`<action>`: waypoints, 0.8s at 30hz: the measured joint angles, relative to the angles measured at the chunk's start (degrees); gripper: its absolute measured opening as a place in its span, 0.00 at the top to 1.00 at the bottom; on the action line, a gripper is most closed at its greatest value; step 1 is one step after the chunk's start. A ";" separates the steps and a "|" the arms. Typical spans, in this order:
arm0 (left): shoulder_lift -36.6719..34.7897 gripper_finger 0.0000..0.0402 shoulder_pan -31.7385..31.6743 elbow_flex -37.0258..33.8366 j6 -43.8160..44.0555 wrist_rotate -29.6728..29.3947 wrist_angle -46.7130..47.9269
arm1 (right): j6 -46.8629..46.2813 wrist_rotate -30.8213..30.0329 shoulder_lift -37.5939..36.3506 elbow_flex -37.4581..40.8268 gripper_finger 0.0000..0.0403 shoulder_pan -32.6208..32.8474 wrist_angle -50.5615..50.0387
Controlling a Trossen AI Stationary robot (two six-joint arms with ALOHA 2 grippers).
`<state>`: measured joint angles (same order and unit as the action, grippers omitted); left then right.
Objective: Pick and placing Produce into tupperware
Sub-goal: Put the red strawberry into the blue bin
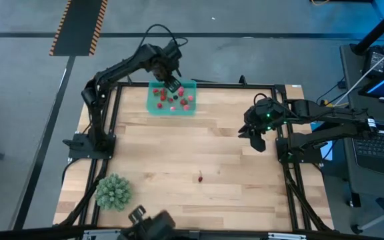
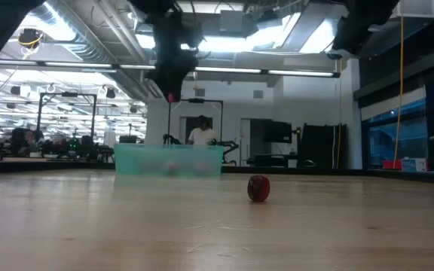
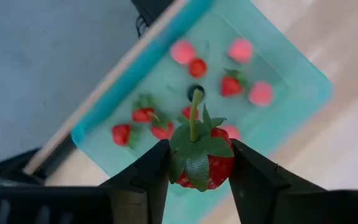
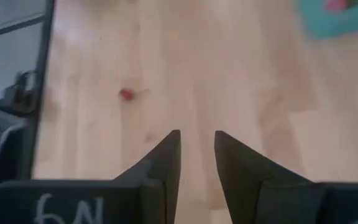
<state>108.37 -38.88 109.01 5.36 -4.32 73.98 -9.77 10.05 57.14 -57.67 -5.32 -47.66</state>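
- While the left gripper [image 3: 199,163] hangs above the tupperware [image 1: 153,107], we see it clamped on a red strawberry [image 3: 213,167] with a green top
- We count several more fruits [image 1: 173,100] lying inside that container
- One dark fruit [image 1: 199,177] sits alone on the table [image 1: 179,153]
- We find the right gripper [image 4: 197,152] near the table's right edge, fingers narrowly parted, holding nothing

Red strawberry [image 3: 205,163] with green leaves between the dark left pincer [image 3: 199,177]; teal tub [image 3: 291,93] holding red and pink berries [image 3: 231,84]; pale wood-grain counter [image 1: 179,153]; spiky green ball [image 1: 114,191].
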 joint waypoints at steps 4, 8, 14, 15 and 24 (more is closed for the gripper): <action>3.63 0.66 -2.97 0.06 -2.24 1.55 -2.42 | 1.86 -5.60 0.00 0.00 0.75 -0.02 3.04; 8.61 0.66 -4.94 0.06 -5.04 3.94 -4.41 | 3.07 -8.55 0.00 0.00 0.75 -0.02 5.32; 15.66 0.66 -6.03 0.04 -8.48 4.26 -6.57 | 2.86 -8.55 0.00 0.00 0.75 -0.02 5.49; 16.50 0.66 -6.04 0.04 -9.10 4.71 -6.51 | 2.85 -8.55 0.00 0.00 0.75 -0.02 5.49; 21.87 0.66 -5.96 0.02 -10.53 5.97 -7.24 | 3.77 -8.55 0.00 0.00 0.75 -0.02 5.50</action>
<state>130.24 -44.84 109.03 -5.17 1.65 66.74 -6.00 1.50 57.14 -57.67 -5.34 -42.16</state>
